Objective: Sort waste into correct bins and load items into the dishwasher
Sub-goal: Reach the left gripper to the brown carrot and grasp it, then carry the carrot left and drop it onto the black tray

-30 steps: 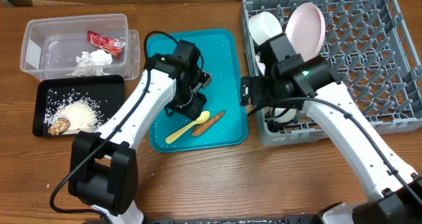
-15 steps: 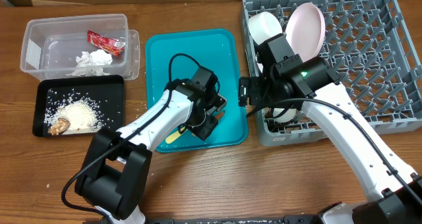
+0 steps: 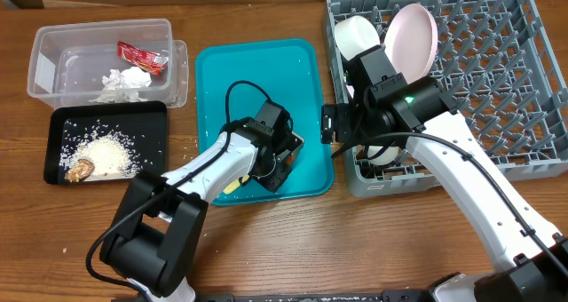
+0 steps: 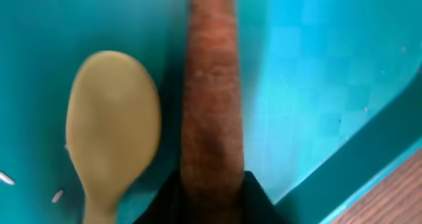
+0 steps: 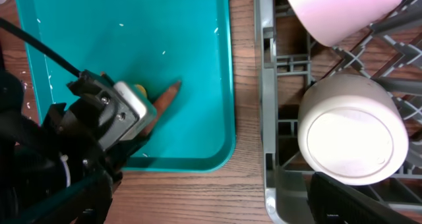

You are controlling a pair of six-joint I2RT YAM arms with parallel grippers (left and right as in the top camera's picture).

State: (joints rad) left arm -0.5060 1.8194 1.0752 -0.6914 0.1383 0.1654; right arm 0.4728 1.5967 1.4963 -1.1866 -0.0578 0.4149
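Note:
My left gripper [image 3: 280,160] is down at the front right of the teal tray [image 3: 257,80]. Its dark jaws [image 4: 211,188] are shut on the thick end of the orange-brown carrot-like stick [image 4: 211,99], whose tip [image 5: 168,95] pokes out toward the tray's right edge. The pale yellow spoon [image 4: 112,125] lies right beside the stick, partly under the arm [image 3: 232,185]. My right gripper [image 3: 348,138] hovers open over the gap between the tray and the grey dishwasher rack [image 3: 497,89], holding nothing. The rack holds the pinkish plate [image 3: 410,37] and white bowls [image 3: 357,35] [image 5: 349,132].
The clear tub [image 3: 53,62] at the back left holds a red wrapper [image 3: 142,57] and crumpled white paper [image 3: 122,80]. In front of it, the black tray [image 3: 62,129] holds rice [image 3: 106,153] and a brown lump [image 3: 80,170]. Rice grains dot the teal tray.
My left gripper travelled from the tray's middle to its front right, came down over the carrot-like stick and closed on it. The right arm stayed put.

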